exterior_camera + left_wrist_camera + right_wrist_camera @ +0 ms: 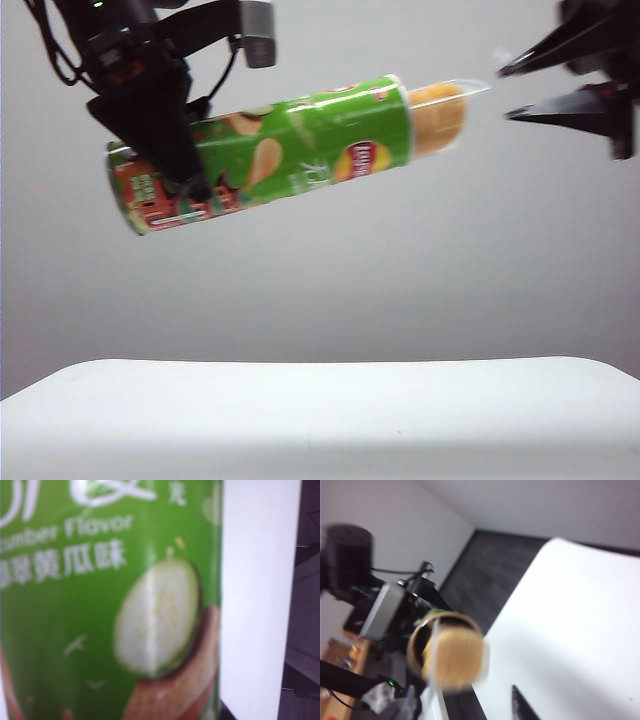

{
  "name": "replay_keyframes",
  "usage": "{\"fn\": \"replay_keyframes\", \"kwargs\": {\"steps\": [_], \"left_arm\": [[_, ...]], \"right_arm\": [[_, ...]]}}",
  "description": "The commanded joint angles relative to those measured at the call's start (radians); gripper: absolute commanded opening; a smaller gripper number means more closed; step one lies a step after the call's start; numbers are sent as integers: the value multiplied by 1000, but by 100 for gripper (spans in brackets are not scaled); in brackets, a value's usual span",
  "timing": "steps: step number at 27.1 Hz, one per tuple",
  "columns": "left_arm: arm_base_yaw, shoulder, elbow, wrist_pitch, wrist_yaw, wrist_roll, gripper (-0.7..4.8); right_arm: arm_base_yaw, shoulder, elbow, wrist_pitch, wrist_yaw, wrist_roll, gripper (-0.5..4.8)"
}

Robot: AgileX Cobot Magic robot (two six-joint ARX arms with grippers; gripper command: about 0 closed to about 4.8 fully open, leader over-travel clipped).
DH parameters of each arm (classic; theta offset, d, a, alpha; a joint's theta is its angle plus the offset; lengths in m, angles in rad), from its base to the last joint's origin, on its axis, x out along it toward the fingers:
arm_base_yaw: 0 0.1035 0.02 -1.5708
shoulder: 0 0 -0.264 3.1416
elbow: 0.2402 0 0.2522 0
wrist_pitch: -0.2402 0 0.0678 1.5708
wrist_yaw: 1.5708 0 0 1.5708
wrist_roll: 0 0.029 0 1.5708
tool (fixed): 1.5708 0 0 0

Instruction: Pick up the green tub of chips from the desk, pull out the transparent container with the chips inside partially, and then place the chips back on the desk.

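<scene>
Pinching the green tub of chips (pixel 290 150), left pincer (pixel 185 185) hides its fingertips; right pincer (pixel 512 90), spread, shows cropped.

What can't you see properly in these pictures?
- Left gripper: in the exterior view, the green tub of chips hides its far finger; the left wrist view shows blurry tub but no fingers.
- Right gripper, open beside the transparent container: the exterior view's edge cuts off its body.
- The chips: the right wrist view is too blurred to count them.
- The desk: its near part is cut off.
</scene>
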State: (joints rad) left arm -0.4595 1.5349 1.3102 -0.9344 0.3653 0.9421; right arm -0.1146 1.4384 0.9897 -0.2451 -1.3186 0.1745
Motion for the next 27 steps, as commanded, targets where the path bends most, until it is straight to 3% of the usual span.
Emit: {"fn": "replay_keyframes", "kwargs": {"steps": [1, 3, 5, 9, 11, 18, 24, 27], "left_arm": [[34, -2, 4, -8, 13, 8, 275], [72, 13, 1, 2, 14, 16, 275], [89, 35, 1, 18, 16, 21, 275], [111, 93, 2, 76, 7, 19, 276], [108, 129, 2, 91, -7, -4, 276], [50, 245, 2, 76, -3, -15, 277], [29, 362, 2, 104, -3, -14, 277], [30, 415, 2, 114, -6, -15, 278]], "right_arm": [[-80, -27, 8, -26, -45, -6, 224], [-111, -69, 8, -104, 15, -116, 220], [-105, -116, 8, -192, 150, -216, 211], [-7, -208, 8, -328, 558, -379, 210], [69, -250, 7, -357, 713, -381, 211], [209, -271, 4, -413, 692, -358, 211], [294, -274, -55, -432, 798, -357, 211], [310, -274, -76, -431, 799, -354, 211]]}}
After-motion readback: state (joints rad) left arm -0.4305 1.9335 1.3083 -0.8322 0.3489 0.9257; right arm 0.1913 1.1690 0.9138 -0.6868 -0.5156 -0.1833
